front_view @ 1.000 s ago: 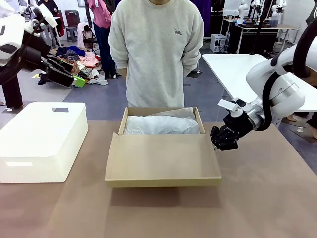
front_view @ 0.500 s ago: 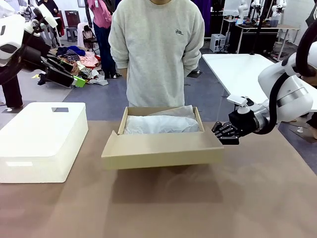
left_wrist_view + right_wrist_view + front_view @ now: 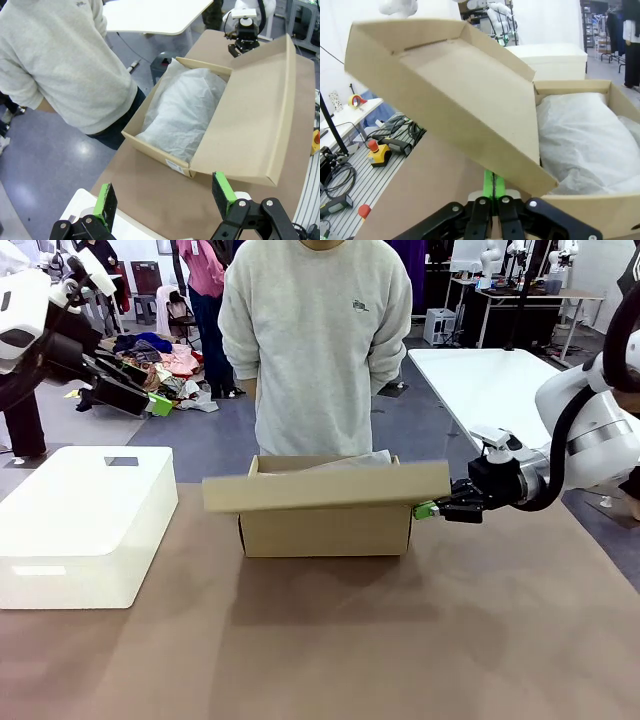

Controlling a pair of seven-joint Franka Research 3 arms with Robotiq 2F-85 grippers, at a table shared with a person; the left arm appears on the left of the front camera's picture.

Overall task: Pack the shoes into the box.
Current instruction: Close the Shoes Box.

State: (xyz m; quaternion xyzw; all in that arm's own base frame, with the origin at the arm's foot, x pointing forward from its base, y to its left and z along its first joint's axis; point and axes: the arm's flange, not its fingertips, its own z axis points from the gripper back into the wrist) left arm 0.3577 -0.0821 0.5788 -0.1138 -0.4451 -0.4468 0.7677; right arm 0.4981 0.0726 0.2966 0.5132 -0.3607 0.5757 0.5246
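The brown cardboard box (image 3: 325,530) stands mid-table in front of a person, with white tissue paper (image 3: 182,107) filling it. The shoes are hidden. Its hinged lid (image 3: 325,487) is raised and slants outward from the box's front edge. My right gripper (image 3: 432,508) is shut, its green-padded fingertips (image 3: 492,186) pressed together under the lid's right corner (image 3: 535,175). High at the far left, away from the box, my left gripper (image 3: 148,390) hangs open; its two green pads (image 3: 106,199) stand wide apart with nothing between them.
A large white plastic bin (image 3: 85,520) sits on the table's left side. The person (image 3: 315,340) stands close behind the box at the far edge. A white table (image 3: 490,375) lies beyond my right arm. Bare brown tabletop (image 3: 330,650) spreads in front of the box.
The lid has swung up from lying flat in front of the box to a raised slant still in front of it, lifted on my shut right gripper. The left arm has not moved.
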